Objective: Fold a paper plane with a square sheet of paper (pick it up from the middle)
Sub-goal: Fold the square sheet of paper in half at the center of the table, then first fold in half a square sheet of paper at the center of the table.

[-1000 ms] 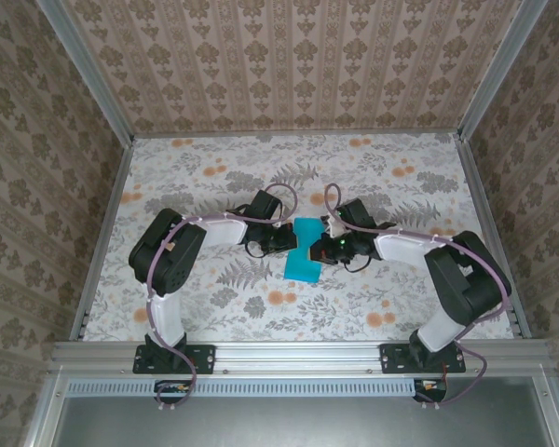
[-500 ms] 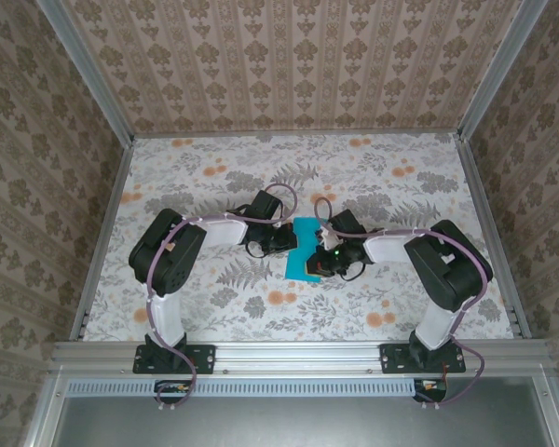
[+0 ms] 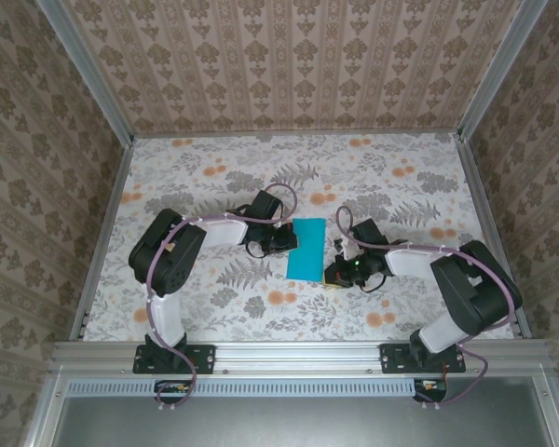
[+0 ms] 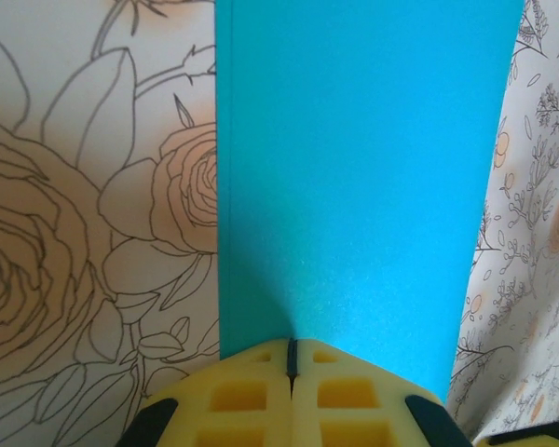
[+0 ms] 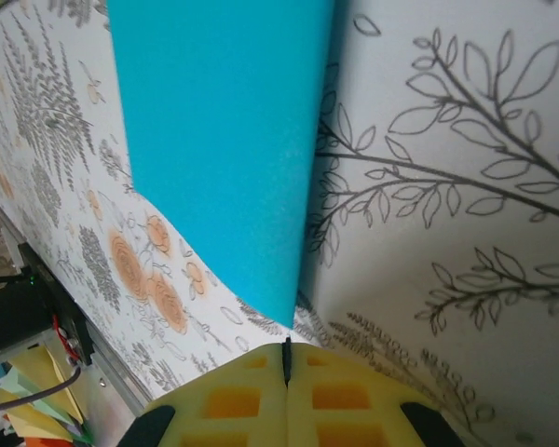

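The square sheet of paper (image 3: pixel 307 250) lies mid-table, folded narrow. The left gripper (image 3: pixel 284 239), clamped tight, presses down on it near its left edge, likely anchoring it. The right gripper (image 3: pixel 338 272), also closed, meets the near-right corner; it isn't gripping.

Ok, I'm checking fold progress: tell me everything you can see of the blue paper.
The square sheet of paper is plain teal-blue, matte, unmarked, a tall narrow rectangle lying on the floral table. A faint line along one long edge hints at doubled layers. The left gripper, shut, meets its left edge; the right gripper, shut, sits at its near right corner. Neither pinches it.
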You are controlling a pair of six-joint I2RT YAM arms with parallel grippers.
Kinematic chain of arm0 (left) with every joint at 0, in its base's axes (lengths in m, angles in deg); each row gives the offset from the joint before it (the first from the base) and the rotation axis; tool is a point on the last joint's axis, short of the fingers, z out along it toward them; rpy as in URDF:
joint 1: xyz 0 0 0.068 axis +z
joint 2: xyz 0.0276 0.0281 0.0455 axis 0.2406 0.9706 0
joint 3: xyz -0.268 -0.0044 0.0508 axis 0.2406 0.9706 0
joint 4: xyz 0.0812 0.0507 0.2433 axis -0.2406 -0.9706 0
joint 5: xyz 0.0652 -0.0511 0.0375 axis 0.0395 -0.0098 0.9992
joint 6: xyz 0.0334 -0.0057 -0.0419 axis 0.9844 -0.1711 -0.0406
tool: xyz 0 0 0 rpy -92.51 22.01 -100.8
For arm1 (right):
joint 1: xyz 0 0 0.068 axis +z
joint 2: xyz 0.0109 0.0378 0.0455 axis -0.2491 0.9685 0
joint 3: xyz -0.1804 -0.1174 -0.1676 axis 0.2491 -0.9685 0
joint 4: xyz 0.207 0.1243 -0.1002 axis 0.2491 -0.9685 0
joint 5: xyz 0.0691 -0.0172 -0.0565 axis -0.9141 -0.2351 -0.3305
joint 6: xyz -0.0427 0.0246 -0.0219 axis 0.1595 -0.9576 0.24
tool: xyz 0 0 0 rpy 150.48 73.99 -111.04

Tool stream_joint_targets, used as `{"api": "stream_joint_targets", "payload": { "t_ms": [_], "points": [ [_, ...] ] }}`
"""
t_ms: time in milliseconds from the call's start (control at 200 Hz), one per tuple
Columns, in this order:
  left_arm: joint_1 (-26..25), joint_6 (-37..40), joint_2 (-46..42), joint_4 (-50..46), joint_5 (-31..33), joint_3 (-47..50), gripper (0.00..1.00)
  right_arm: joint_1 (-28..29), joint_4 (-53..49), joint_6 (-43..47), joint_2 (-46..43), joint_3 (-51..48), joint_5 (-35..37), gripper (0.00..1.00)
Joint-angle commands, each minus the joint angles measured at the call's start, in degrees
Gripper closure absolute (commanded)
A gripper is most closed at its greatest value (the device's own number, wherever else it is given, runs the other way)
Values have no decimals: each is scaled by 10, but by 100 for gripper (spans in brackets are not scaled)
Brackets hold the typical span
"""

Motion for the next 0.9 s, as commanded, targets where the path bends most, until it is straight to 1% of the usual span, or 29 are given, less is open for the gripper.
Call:
{"api": "stream_joint_targets", "payload": {
  "t_ms": [0,55,130,275,455,590,740,840,895],
  "points": [
    [-1,-14,34,-167,148,47,100,-3,-32,-1,-21,59,26,100],
    [-6,-37,6,-187,179,41,100,-3,-19,-9,-4,85,31,100],
    [-15,-62,-17,-204,199,21,100,-3,-4,-16,36,126,30,100],
    [-22,-83,-40,-206,205,-19,100,-5,7,-26,119,202,36,100],
    [-11,-88,-50,-176,171,-48,100,-8,-27,-18,199,286,24,100],
    [12,-87,-65,-118,124,-42,100,-8,-68,-9,229,325,23,100],
    [25,-50,-81,-59,112,-29,94,-8,-87,4,242,337,40,100],
    [33,-55,-90,-26,103,-8,91,-6,-89,2,255,342,54,100],
    [39,-56,-99,-19,103,3,86,-3,-86,3,258,341,61,100]
  ]
}}
